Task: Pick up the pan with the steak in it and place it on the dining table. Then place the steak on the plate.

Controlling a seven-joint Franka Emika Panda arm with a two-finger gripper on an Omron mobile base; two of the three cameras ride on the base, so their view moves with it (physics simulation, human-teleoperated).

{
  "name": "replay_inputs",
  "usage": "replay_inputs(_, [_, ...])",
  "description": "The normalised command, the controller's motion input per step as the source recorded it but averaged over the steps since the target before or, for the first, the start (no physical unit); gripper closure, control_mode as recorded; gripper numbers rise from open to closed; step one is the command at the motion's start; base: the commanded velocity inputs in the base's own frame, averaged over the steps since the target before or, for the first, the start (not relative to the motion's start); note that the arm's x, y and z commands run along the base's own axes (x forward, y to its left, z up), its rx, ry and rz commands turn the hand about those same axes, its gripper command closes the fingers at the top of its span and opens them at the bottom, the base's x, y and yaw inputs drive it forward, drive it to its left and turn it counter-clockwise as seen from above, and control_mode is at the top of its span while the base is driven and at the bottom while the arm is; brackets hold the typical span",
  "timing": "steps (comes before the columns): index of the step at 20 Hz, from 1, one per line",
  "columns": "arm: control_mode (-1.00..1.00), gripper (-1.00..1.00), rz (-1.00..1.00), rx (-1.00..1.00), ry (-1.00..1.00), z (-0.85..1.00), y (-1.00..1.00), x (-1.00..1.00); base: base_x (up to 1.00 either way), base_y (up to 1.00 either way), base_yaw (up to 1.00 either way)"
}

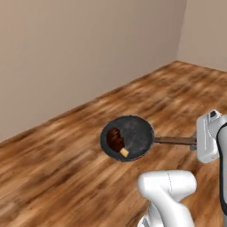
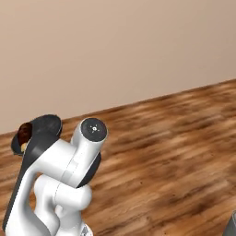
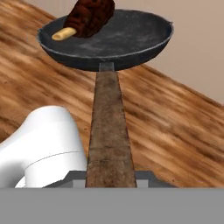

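Observation:
The round dark pan (image 1: 131, 136) hangs in the air over a wooden floor, level, with its long brown handle (image 1: 175, 141) pointing right. My gripper (image 1: 195, 142) is shut on the end of that handle. The steak (image 1: 116, 140), reddish-brown with a pale bone end, lies in the pan's left half. Along the hand view, the handle (image 3: 109, 131) runs up from my gripper (image 3: 110, 178) to the pan (image 3: 113, 39), with the steak (image 3: 89, 17) at its far left rim. From the right base, pan (image 2: 45, 128) and steak (image 2: 24, 132) peek out behind my arm. The dining table and plate are out of view.
Brown wooden floor (image 1: 53, 177) spreads all around below. A plain beige wall (image 1: 80, 48) stands behind, meeting another wall in a corner at the upper right (image 1: 181, 31). A dark grey edge (image 2: 230, 226) shows at the lower right.

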Motion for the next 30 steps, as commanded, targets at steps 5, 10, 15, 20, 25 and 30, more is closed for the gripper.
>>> replay_inputs(5, [1.00, 1.00, 0.00, 0.00, 0.00, 0.00, 0.00, 0.00, 0.21, 0.18, -0.49])
replay_inputs(10, [1.00, 1.00, 0.00, 0.00, 0.00, 0.00, 0.00, 0.00, 0.13, 0.12, -0.50])
replay_inputs(15, [1.00, 1.00, 0.00, 0.00, 0.00, 0.00, 0.00, 0.00, 0.03, 0.04, -0.50])
replay_inputs(20, [1.00, 1.00, 0.00, 0.00, 0.00, 0.00, 0.00, 0.00, 0.02, 0.04, -0.50])
replay_inputs(25, [1.00, 1.00, 0.00, 0.00, 0.00, 0.00, 0.00, 0.00, 0.02, 0.04, -0.50])
replay_inputs(30, [1.00, 1.00, 0.00, 0.00, 0.00, 0.00, 0.00, 0.00, 0.03, 0.06, -0.50])
